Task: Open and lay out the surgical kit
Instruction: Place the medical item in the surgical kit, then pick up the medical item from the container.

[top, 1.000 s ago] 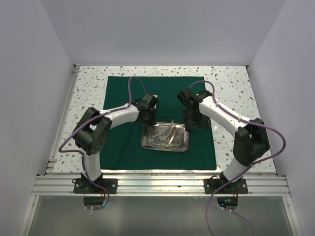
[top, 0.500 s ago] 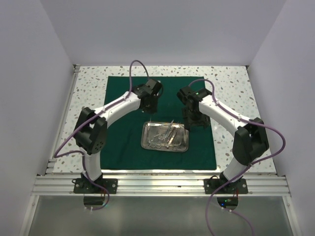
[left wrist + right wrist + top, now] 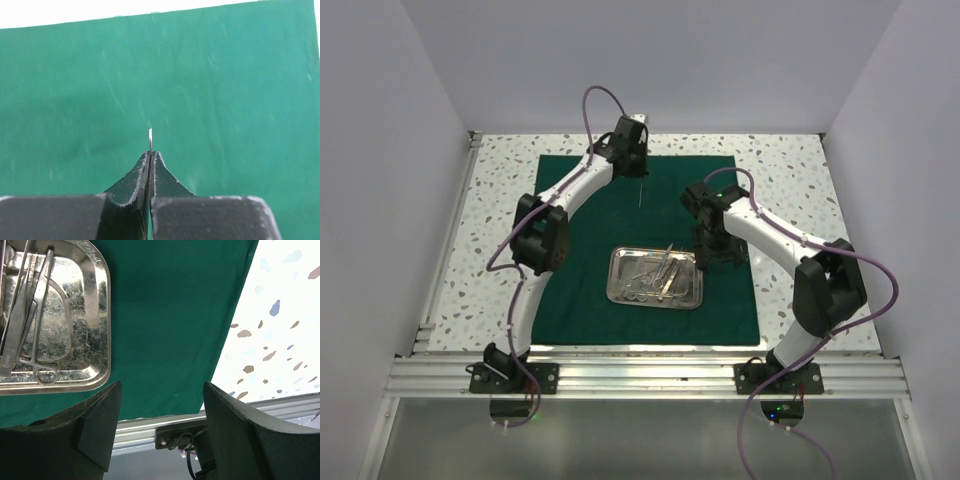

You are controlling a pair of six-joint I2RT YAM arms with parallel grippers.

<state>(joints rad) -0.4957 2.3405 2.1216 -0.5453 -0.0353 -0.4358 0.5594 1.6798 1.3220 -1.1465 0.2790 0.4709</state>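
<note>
The dark green drape (image 3: 580, 290) lies spread flat on the table. The shiny steel tray (image 3: 616, 290) sits on its middle, holding several slim silver instruments (image 3: 660, 272). My left gripper (image 3: 632, 165) is over the far part of the drape (image 3: 225, 90), shut on one slim silver instrument (image 3: 150, 137) that I see edge-on and that hangs below it (image 3: 638, 192). My right gripper (image 3: 716, 250) is open and empty, low over the drape just right of the tray. The right wrist view shows the tray's rim (image 3: 102, 315) and ring-handled instruments (image 3: 25, 325) left of my open gripper (image 3: 161, 386).
Speckled white tabletop (image 3: 790, 190) surrounds the drape. An aluminium rail (image 3: 650, 375) runs along the near edge and shows in the right wrist view (image 3: 145, 426). White walls enclose the left, right and back.
My left arm has swung from the tray's far-left corner out to the far part of the drape, carrying the slim instrument. The right arm has hardly moved.
</note>
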